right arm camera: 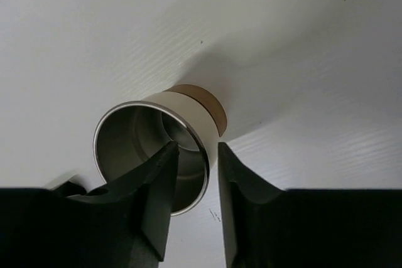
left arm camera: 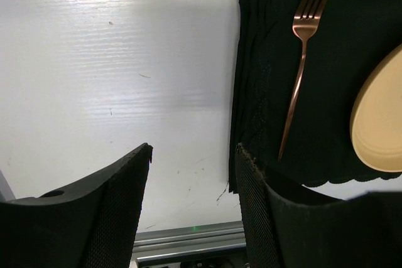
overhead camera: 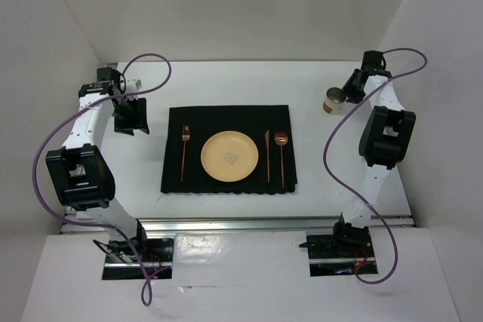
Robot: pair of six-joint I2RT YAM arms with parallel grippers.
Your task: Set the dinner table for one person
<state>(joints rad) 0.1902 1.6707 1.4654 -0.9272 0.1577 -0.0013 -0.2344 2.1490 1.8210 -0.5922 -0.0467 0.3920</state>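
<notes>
text: none legible | plate [overhead camera: 230, 156] centre mark: too small

Bare surface [overhead camera: 241, 81] lies open across the upper middle of the top view. The centre is blocked by the black placemat [overhead camera: 172, 179], which carries the fork [overhead camera: 185, 152], plate [overhead camera: 229, 156], knife [overhead camera: 267, 156] and spoon [overhead camera: 281, 154]. At upper right, the cup [overhead camera: 333, 100] has its rim in the right tool's [right arm camera: 197, 150] gap.

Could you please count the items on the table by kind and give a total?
Black placemat: 1
Yellow plate: 1
Copper fork: 1
Copper knife: 1
Copper spoon: 1
Steel-lined cup: 1
Total: 6
</notes>
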